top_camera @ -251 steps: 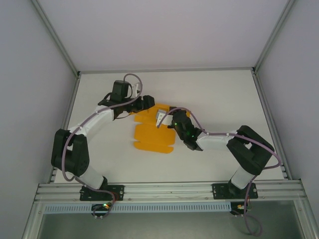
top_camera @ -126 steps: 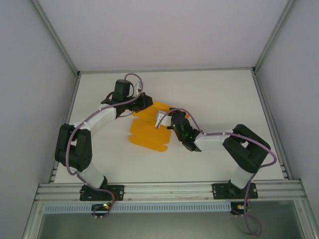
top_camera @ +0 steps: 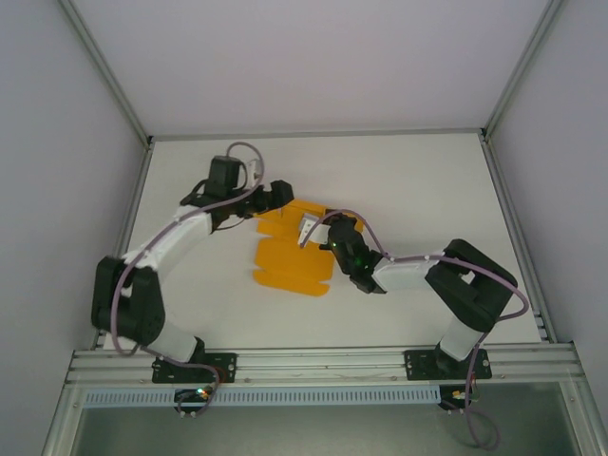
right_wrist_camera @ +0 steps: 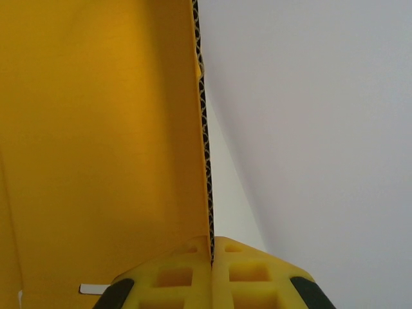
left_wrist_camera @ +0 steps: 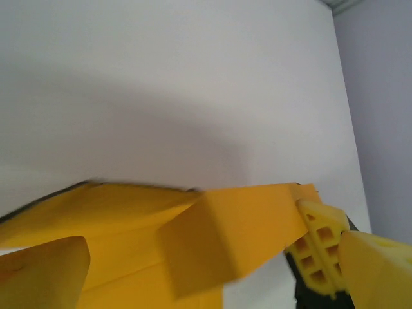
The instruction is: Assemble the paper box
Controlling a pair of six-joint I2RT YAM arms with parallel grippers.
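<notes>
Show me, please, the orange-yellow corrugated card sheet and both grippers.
orange-yellow corrugated card sheet (top_camera: 290, 264): top view, flat middle panel.
left gripper (top_camera: 278, 196): top view, between its fingertips.
right gripper (right_wrist_camera: 211, 250): right wrist view, where its pads meet.

I see a white bench (top_camera: 427, 180). On it lies the orange paper box (top_camera: 290, 261), a die-cut sheet near the middle, slightly toward the left edge.
</notes>
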